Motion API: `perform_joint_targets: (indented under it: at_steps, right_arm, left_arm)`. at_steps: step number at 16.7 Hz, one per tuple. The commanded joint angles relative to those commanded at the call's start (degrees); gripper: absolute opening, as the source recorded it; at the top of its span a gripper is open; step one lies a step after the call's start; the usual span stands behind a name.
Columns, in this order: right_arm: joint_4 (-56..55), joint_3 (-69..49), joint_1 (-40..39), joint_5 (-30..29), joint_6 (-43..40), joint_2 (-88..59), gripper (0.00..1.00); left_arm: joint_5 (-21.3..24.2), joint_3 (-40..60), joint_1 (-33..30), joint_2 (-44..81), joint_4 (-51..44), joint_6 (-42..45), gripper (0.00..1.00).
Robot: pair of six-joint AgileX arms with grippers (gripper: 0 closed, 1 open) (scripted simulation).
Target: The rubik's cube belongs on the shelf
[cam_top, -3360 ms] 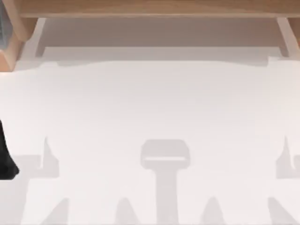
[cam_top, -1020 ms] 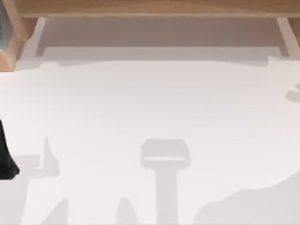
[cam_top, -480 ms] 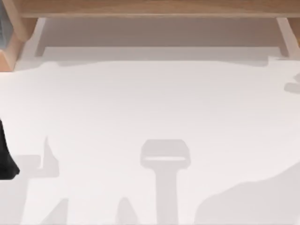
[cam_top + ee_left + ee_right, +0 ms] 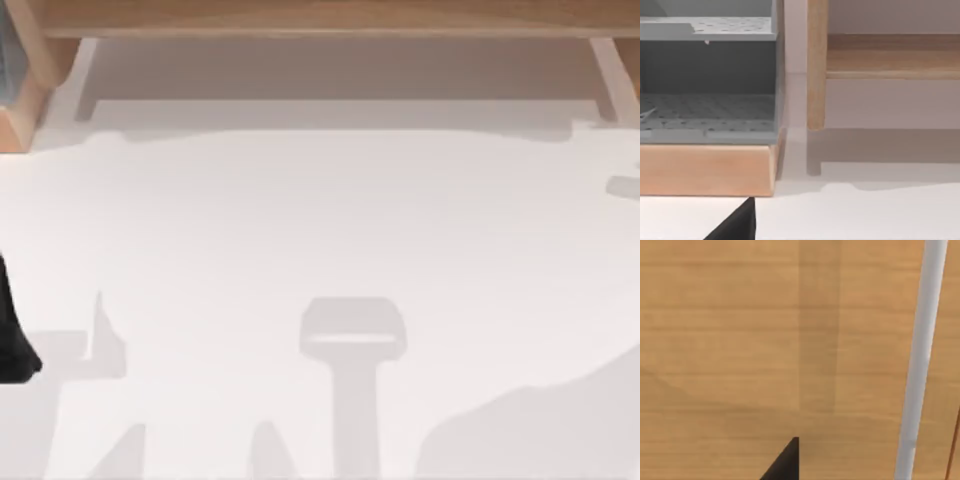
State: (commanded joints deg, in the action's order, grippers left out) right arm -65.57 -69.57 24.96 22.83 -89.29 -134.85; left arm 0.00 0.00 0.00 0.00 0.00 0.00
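Where table ends, shelf (image 4: 330,18) (lengthwise left-right).

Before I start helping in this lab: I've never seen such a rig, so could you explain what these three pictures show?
It is a simulated robot: two arms at a white table, each with a camera on its wrist. The top view looks down from above. The shelf, a wooden board on pale supports, runs along the top of that view, and the left arm is the dark shape at its left edge. The left wrist view faces a grey rack on a wooden base beside the shelf. The right wrist view looks closely at light-brown wood with a pale strip, probably the shelf; the dark wedge is part of the right arm. I cannot tell whether anything is held.
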Motion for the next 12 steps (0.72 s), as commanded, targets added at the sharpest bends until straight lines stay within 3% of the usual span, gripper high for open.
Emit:
perform_joint_targets:
  at_steps: [7,12]
  right_arm:
    - [0.0,0.0,0.0,0.0,0.0,0.0,0.02]
    - [0.0,0.0,0.0,0.0,0.0,0.0,0.0]
  left_arm:
    - [0.0,0.0,0.0,0.0,0.0,0.0,1.0]
    - [0.0,0.0,0.0,0.0,0.0,0.0,1.0]
